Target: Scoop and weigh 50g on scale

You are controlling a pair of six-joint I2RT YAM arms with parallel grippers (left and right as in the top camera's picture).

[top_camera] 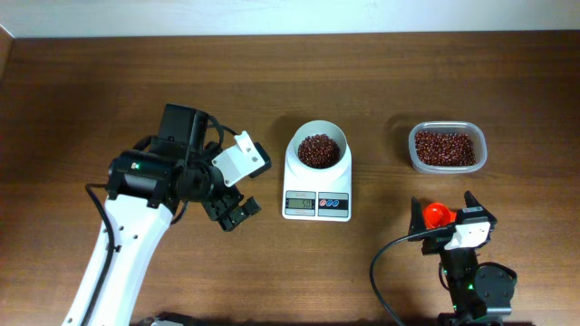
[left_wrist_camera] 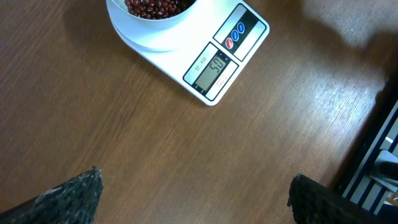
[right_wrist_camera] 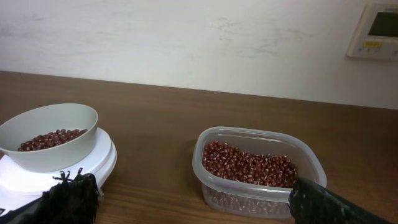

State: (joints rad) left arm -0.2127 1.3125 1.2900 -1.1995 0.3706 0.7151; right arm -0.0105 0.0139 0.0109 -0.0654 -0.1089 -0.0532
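scale [top_camera: 317, 184] central, far from edges | tub [top_camera: 447, 148] right (well apart)

**Setting.** We see an indoor robot test bench, probably in a lab or office room. A white left arm [top_camera: 118, 258] and a black right arm [top_camera: 471, 285] with a loose cable [top_camera: 373, 267] stand at a wood-grain worktop [top_camera: 272, 281]. Behind it is a plain white wall [right_wrist_camera: 186, 37] carrying a control panel [right_wrist_camera: 378, 30].
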